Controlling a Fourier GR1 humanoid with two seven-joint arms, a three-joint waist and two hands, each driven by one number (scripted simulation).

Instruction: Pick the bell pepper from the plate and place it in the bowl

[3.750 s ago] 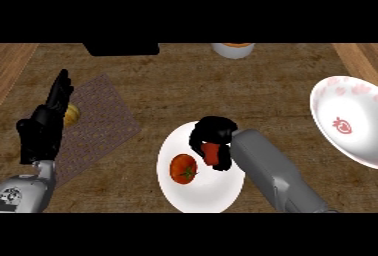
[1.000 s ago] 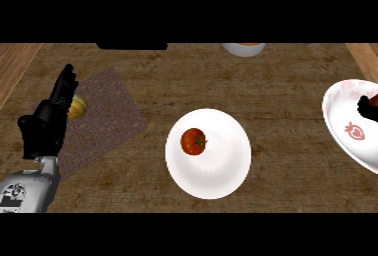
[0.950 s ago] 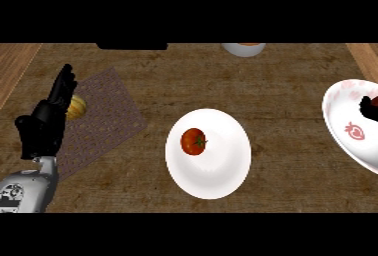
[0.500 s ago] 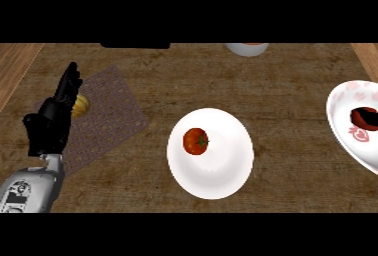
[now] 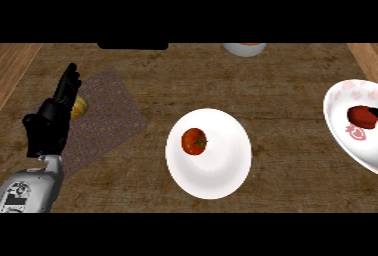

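Head view, counter top.

- Bell pepper (image 5: pixel 362 116): observed as a dark red lump inside the white patterned bowl (image 5: pixel 338 100) at the right edge of the frame. It appears to be lying against the bowl's inner wall. The bowl is partly cut off by the frame edge.
- Plate (image 5: pixel 215 176): white, centre of frame, well apart from the bowl. Only a tomato (image 5: pixel 194 141) is left on it, in the upper left part of the plate.
- Right hand: only its dark fingertips just show at the right edge, so its finger state cannot be told.
- Change noted: 3.8 s ago the right hand was closed over a red item on the plate, beside the tomato. About a second ago dark fingers were seen over the bowl. Half a second ago they were over the red item in the bowl, and a bit of them still shows there now.
- Left hand (image 5: pixel 46 131): at the left of the frame, fingers straight and held together, pointing up. It holds nothing and is judged to be resting. It has kept much the same place throughout.
- A yellow object (image 5: pixel 79 107) is partly hidden behind the left hand's fingers, on the brown placemat (image 5: pixel 111 117).
- A pale cup (image 5: pixel 244 48) is cut off at the top edge of the frame.

Judgement: the pepper has been moved from plate to bowl and released. The task is taken to be essentially complete, with nothing further required at the plate.
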